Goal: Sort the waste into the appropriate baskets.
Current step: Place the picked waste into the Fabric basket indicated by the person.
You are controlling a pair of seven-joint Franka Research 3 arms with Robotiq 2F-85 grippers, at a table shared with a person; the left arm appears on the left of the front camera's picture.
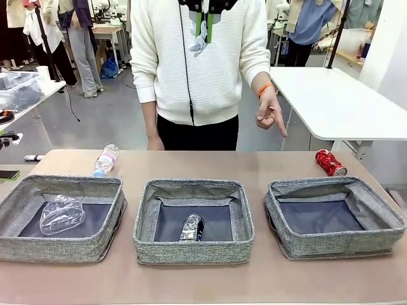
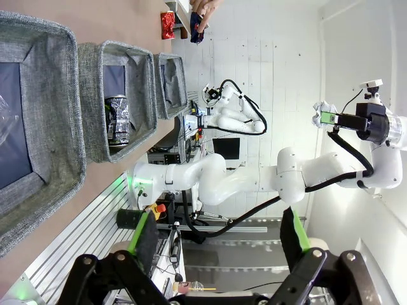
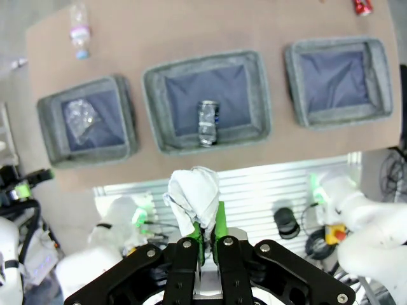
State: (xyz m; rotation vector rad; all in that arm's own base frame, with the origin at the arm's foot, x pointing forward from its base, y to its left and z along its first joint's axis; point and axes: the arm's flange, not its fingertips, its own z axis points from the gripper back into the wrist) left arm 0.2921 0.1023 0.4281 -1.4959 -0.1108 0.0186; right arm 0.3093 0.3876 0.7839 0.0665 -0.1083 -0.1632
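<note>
White paper ball tight in right gripper; left gripper wide; red can behind rightmost basket.

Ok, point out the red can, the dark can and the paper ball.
red can (image 1: 330,162), front view, middle of its side.
dark can (image 1: 191,227), front view, middle of its body.
paper ball (image 3: 194,190), right wrist view, centre of the crumpled wad.

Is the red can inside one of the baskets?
No, the red can lies on the table, beyond the far rim of the right-hand basket.
</note>
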